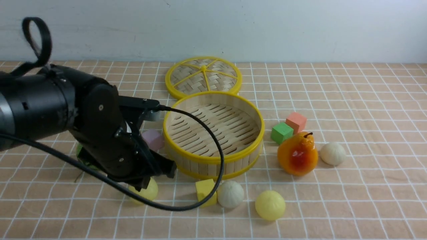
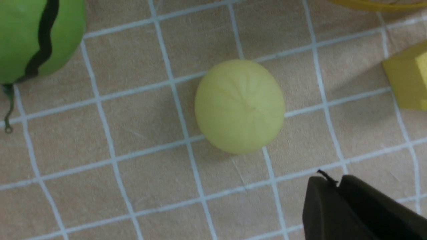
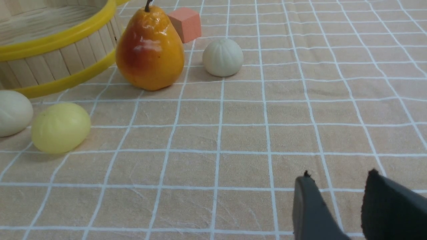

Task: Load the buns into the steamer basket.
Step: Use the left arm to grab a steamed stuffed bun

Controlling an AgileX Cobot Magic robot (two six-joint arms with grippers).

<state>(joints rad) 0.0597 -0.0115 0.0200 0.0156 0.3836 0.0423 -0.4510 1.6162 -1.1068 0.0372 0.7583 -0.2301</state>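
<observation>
Our left end effector (image 2: 337, 186), nearly closed and empty, hovers over a yellow bun (image 2: 239, 106) left of the steamer basket (image 1: 200, 165), seemingly to grasp it.

Pale yellow bun (image 2: 239, 106); green black-striped watermelon ball (image 2: 33, 36); yellow-rimmed basket (image 1: 200, 157).

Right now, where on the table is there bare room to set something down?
The widest bare cloth lies right of the rightmost bun, and behind the salmon cube. The steamer basket is empty too. Crowded in front of the basket: yellow cube, off-white bun, yellow bun, with the left arm over a fourth bun.
</observation>
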